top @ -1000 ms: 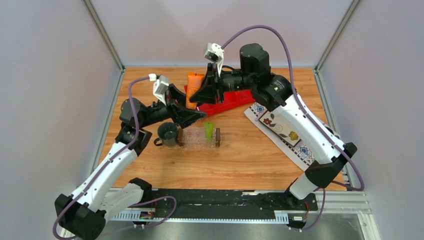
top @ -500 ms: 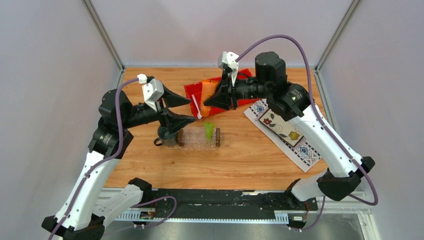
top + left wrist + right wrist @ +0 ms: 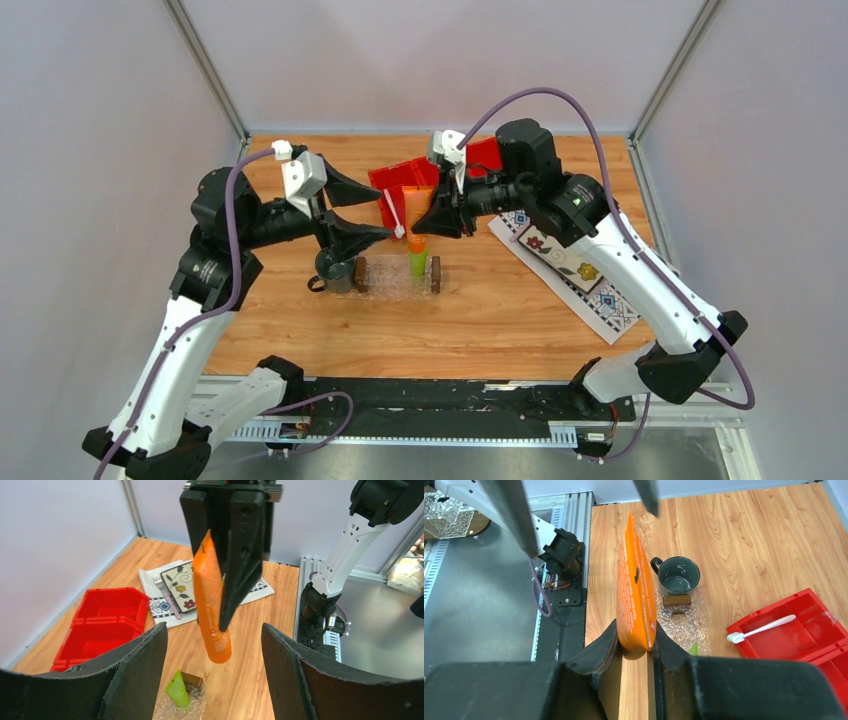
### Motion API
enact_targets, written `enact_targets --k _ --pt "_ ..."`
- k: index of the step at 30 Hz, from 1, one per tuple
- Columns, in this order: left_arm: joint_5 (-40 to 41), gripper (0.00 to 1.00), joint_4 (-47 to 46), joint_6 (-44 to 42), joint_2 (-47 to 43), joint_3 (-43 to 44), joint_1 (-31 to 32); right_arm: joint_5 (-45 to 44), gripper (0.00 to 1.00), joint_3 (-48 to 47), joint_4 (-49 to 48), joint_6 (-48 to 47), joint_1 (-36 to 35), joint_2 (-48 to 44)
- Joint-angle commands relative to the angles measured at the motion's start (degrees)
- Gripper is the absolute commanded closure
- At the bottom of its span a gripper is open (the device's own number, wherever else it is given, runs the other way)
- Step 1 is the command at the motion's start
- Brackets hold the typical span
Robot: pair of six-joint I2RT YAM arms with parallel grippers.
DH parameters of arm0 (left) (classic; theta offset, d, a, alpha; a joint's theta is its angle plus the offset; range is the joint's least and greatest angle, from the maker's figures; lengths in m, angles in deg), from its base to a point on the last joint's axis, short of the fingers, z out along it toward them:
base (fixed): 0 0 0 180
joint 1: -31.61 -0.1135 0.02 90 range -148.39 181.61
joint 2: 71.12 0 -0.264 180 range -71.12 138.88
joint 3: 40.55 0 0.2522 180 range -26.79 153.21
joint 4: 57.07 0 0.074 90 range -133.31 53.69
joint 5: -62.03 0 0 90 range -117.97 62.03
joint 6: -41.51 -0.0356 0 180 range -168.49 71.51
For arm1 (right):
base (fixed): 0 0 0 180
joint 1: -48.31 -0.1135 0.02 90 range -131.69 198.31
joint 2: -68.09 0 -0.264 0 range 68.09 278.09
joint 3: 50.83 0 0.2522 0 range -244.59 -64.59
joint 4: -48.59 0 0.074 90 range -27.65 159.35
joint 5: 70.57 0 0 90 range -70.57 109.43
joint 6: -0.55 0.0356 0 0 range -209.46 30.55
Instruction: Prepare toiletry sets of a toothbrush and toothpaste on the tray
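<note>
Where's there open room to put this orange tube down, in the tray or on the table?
Tray: bare half nearest the mug; green tube at the other end. Table: bare wood between tray and near edge. Crowded behind: bin, left gripper, right gripper holding the orange tube.

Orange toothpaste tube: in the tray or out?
Out. The right gripper clamps the orange tube in the air; only the green tube lies in the tray.

The mug (image 3: 335,268) stands just beside the left end of the tray (image 3: 385,282) and blocks that side. The green tube (image 3: 417,263) fills the tray's right end; the rest is bare. The orange tube (image 3: 636,595) hangs above it from the right end effector (image 3: 420,225). The left end effector (image 3: 384,216), wide open, crowds close beside. The red bin (image 3: 400,180) sits behind. The worktop (image 3: 480,320) in front is open.
</note>
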Motion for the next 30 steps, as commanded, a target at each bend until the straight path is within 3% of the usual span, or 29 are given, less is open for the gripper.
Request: enact_targets --k 1,12,19,30 --pt "-1.55 0.23 -4.89 1.72 2.04 -0.67 -0.33 2.00 1.00 -0.35 -0.44 -3.00 -1.48 0.35" --pt "-4.27 0.23 -7.36 3.22 4.77 0.55 -0.33 1.04 1.00 -0.70 2.29 -5.99 -4.30 3.51" --pt "-4.10 0.25 7.12 -6.61 6.17 4.60 -0.15 -1.60 1.00 -1.40 4.22 -8.71 -5.97 4.66" --pt "-4.89 0.27 17.51 -13.05 7.32 6.71 -0.24 -6.70 1.00 -1.40 6.33 -12.14 -8.25 5.80"
